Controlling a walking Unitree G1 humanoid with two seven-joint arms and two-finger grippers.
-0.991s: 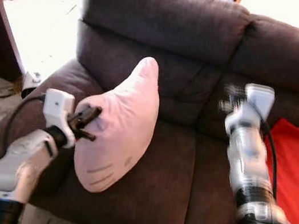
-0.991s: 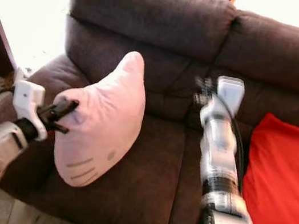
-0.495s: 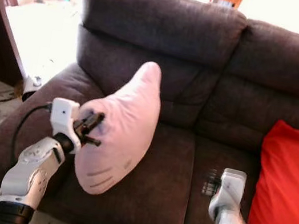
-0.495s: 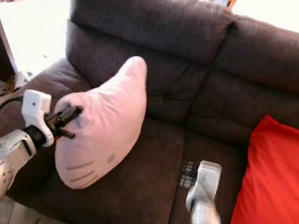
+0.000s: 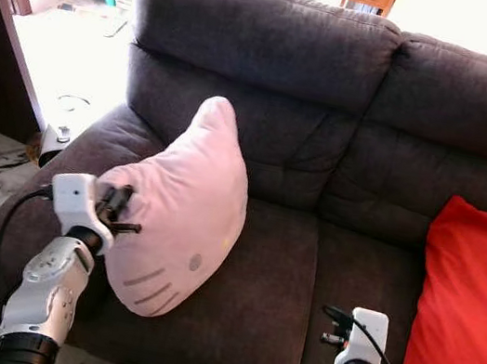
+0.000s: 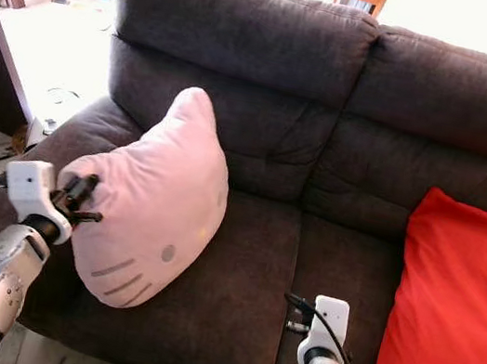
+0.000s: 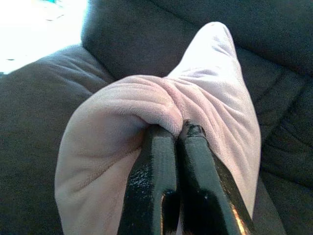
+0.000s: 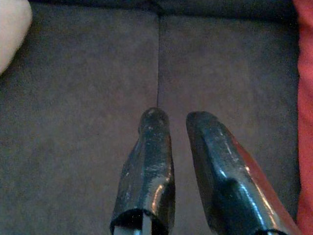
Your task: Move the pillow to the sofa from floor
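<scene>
Left gripper [image 7: 178, 134] pinching pink pillow [image 5: 185, 205] fold (left wrist view), right gripper [image 8: 178, 125] slightly parted, empty, brown sofa [image 5: 336, 85], red cushion [image 5: 468, 325] right.

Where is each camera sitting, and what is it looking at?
Left eye: on the head, looking down at the sofa, pink pillow and red cushion; both arms show.
Right eye: beside it, same scene.
Left wrist: along the left gripper, shut on the pillow.
Right wrist: along the right gripper, open above the seat.
Both wrist views share the pillow.
</scene>
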